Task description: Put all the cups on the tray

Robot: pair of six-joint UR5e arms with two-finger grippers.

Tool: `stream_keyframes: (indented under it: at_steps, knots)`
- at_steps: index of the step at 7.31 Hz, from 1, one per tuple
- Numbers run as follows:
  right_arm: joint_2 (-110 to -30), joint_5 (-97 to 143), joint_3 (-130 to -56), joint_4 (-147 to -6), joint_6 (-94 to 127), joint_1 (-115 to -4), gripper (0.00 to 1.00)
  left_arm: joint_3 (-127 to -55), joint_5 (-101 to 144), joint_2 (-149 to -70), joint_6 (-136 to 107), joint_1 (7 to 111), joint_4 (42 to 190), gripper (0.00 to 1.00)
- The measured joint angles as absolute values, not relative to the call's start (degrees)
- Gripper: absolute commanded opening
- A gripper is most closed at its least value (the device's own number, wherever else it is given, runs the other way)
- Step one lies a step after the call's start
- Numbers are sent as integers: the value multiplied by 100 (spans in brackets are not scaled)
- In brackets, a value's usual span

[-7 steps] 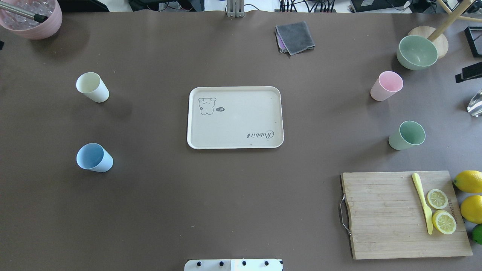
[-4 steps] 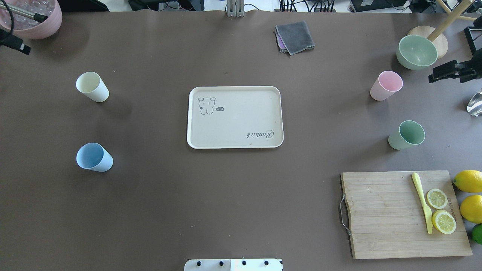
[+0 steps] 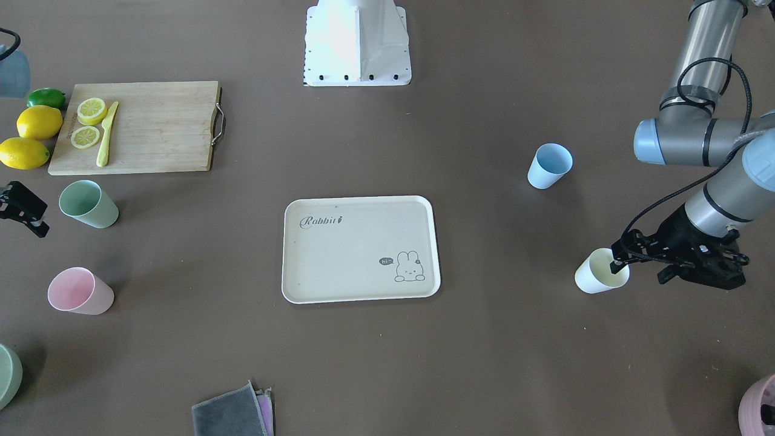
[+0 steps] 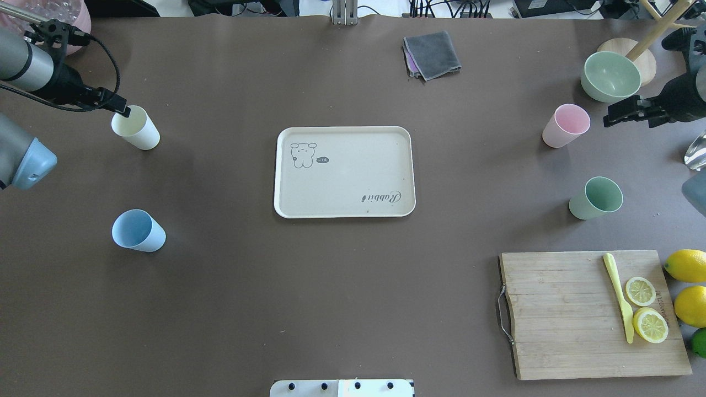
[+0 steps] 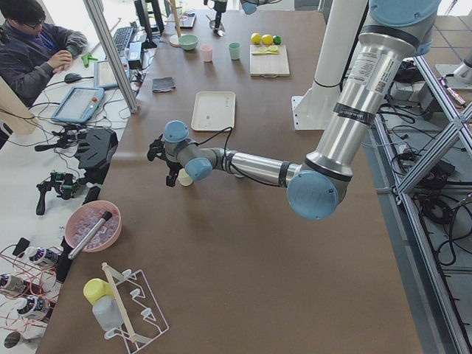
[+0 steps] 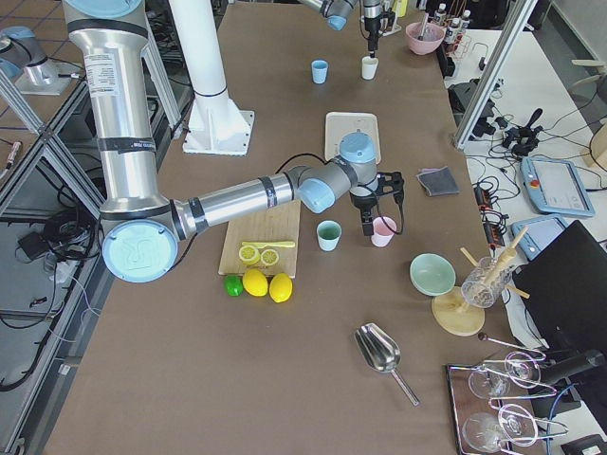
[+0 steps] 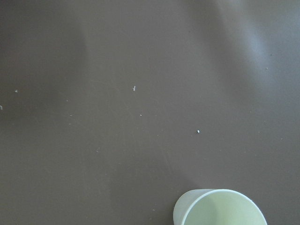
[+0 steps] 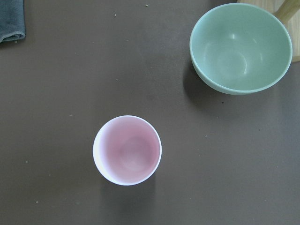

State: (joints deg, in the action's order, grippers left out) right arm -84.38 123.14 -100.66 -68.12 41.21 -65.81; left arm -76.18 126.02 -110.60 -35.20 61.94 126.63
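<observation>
Cannot see the lower body of the pale yellow tapered plastic cup point(image 7: 220, 210), well to the left of the flat cream rectangular tray point(image 4: 353, 176) in the overhead view: cropped by the left wrist view's bottom edge. Wide open are the jaws of the left gripper point(image 4: 122, 111), well to the tray's left, and of the right gripper point(image 4: 613, 118), well to its right. Cropped in the front-facing view, all far from the tray: mauve round pot point(image 3: 761, 407) at a corner, mint green round bowl point(image 3: 7, 375) at a side edge, folded grey cloth point(image 3: 230, 415) at the bottom edge.
</observation>
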Motion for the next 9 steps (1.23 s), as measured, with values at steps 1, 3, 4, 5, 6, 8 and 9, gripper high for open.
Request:
stream_keyframes:
  at_steps: [1,3,4,5,6,8,9]
  knots:
    - [-8439,12314,-10067,-6812,4120,-6578,100,-7572,12592,-11031,-3507,6137,12769,38]
    - [-8440,12314,-10067,-6809,4116,-6569,100,-7450,12584,-11005,-3472,6029,13004,0]
    - [-8439,12314,-10071,-6808,4119,-6568,100,-7438,12582,-11000,-3419,6002,13048,0]
    - [-8438,12314,-10076,-6809,4121,-6566,100,-7450,12584,-10999,-3337,5991,13067,0]
    - [-8438,12313,-10079,-6809,4122,-6566,100,-7468,12587,-11016,-3292,5989,13072,0]
    - [-8445,12314,-10083,-6804,4122,-6565,100,-7500,12610,-11192,-3330,5983,12983,0]
    - [-8453,12314,-10092,-6803,4122,-6565,100,-7547,12617,-11417,-3491,5976,12819,0]
